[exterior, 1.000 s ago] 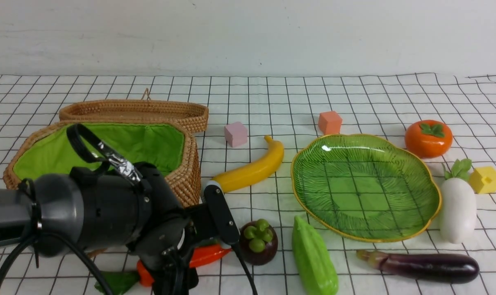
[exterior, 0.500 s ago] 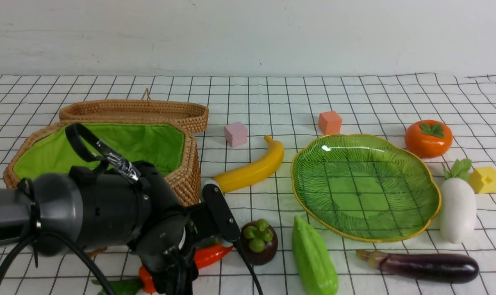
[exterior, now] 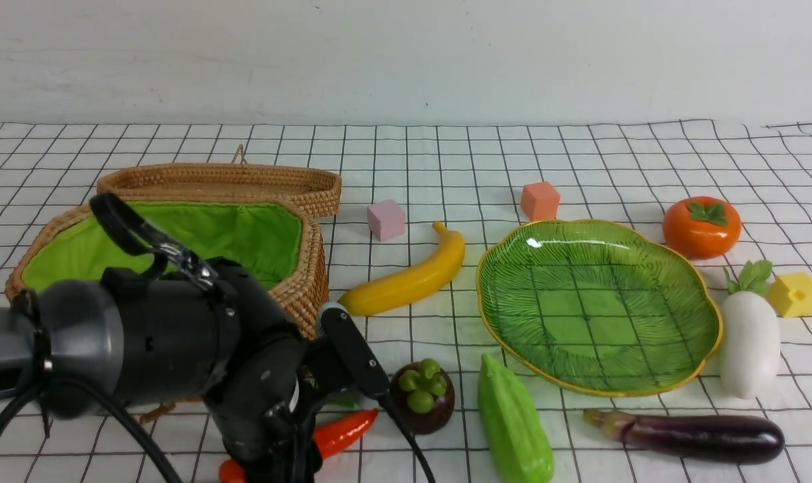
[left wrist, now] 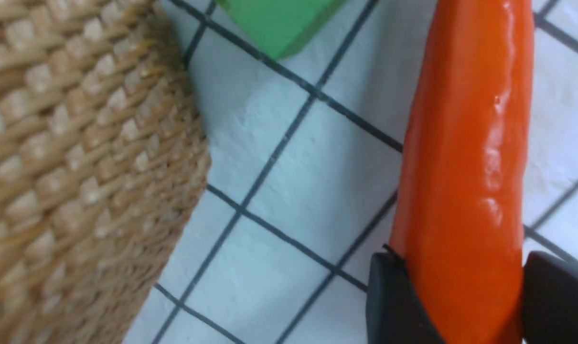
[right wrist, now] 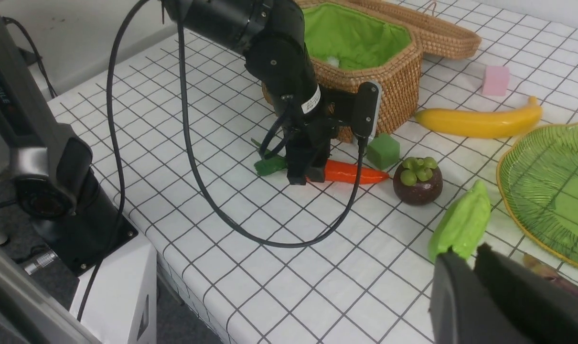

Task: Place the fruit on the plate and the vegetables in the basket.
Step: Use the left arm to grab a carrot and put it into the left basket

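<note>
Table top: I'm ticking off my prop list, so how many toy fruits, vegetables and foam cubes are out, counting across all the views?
Fruit: 3 (banana, mangosteen, persimmon)
Vegetables: 4 (red chili pepper, gourd, eggplant, radish)
Foam cubes: 4 (pink cube, orange cube, yellow cube, green cube)
Total: 11
</note>
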### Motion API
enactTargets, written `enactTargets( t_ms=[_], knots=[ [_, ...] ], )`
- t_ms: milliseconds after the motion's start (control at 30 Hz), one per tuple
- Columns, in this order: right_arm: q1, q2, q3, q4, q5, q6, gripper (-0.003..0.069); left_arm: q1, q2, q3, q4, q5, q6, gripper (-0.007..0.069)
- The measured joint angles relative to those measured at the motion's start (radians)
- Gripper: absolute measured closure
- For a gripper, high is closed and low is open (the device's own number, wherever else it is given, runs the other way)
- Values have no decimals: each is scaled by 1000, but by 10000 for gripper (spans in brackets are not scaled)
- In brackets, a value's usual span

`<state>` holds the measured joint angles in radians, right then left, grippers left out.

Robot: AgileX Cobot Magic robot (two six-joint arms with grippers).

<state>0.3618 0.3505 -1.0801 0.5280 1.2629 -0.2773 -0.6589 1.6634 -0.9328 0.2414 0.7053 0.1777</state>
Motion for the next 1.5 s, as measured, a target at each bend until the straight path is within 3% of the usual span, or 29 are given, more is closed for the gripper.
enactTargets(
  t_ms=[267,400,433,533,567,833,1167,1433,1500],
  knots=[
    [0,0,0,1,-15,0,573,-132,-268,2,38,151,86,303],
    [0,0,0,4,-116,-3,571,-151,-449,2,164,188,102,303],
    [0,0,0,5,-175,-10,568,-116,-502,2,257,182,112,303],
    [0,0,0,5,-230,-27,567,-51,-536,2,354,148,136,303],
    [0,0,0,5,-278,-43,566,23,-533,2,413,80,172,303],
    [0,0,0,6,-391,-78,559,331,-339,4,472,-191,251,303],
    [0,0,3,12,-391,-78,552,375,-254,5,545,-283,217,298],
    [0,0,17,11,-387,-78,545,376,-259,5,586,-272,99,41],
    [0,0,17,11,-383,-78,542,376,-270,5,586,-263,65,13]
  ],
)
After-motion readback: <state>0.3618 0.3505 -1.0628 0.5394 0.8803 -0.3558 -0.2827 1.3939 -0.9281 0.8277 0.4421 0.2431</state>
